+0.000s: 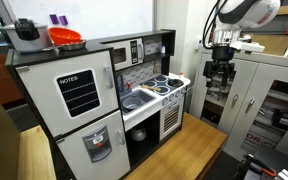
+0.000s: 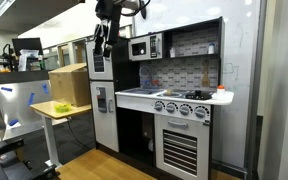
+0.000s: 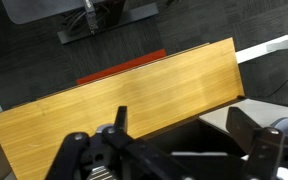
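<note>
**Ana:** Where is the pincer (image 1: 220, 72)?

**Ben:** High in the air, jaws apart, nothing between them. In an exterior view it hangs at 3 o'clock of the toy kitchen (image 1: 94, 90), well apart from the hob (image 1: 166, 84).

**Ana:** And what lies nearest?

**Ben:** The wooden board (image 3: 114, 100), straight below. In the wrist view it runs from 8 o'clock to 2 o'clock, with dark carpet (image 3: 24, 60) beyond.

**Ana:** How would you handle this well?

**Ben:** I'd say any descent should be plumb and slow, with wide jaws, clear of the kitchen's side.

**Ana:** What does each view add?

**Ben:** Only the wrist view shows the red strip (image 3: 124, 68) at the board's 12 o'clock. In an exterior view an orange bowl (image 1: 66, 38) sits on top of the kitchen. In an exterior view the pincer is at 9 o'clock of the microwave (image 2: 144, 46).
</note>
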You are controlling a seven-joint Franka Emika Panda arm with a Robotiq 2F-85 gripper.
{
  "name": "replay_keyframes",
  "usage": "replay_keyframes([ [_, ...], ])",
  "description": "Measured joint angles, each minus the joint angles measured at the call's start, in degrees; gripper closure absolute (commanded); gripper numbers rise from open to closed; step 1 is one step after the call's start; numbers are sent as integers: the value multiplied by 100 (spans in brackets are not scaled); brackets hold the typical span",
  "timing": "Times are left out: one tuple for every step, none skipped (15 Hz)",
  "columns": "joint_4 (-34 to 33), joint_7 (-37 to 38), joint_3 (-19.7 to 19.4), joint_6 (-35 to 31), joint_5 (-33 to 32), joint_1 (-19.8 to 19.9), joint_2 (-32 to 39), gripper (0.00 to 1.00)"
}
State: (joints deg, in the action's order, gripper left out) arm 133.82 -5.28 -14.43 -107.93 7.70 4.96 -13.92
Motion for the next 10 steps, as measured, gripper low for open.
replay_keyframes([
  [0, 0, 7, 0, 0, 4, 0, 0],
  [0, 1, 26, 0, 0, 7, 3, 0],
  [-3, 2, 62, -10, 0, 6, 21, 0],
  [-22, 1, 114, -21, 0, -2, 64, 0],
  [-52, -8, 179, -40, 0, -13, 126, 0],
  [-106, -64, 251, -54, 17, -37, 198, 0],
  [-173, -148, 329, -55, 76, -79, 265, 0],
  [-251, -226, 422, -54, 154, -144, 324, 0],
  [-334, -285, 515, -55, 239, -209, 372, 0],
  [-413, -341, 606, -55, 343, -281, 404, 0],
])
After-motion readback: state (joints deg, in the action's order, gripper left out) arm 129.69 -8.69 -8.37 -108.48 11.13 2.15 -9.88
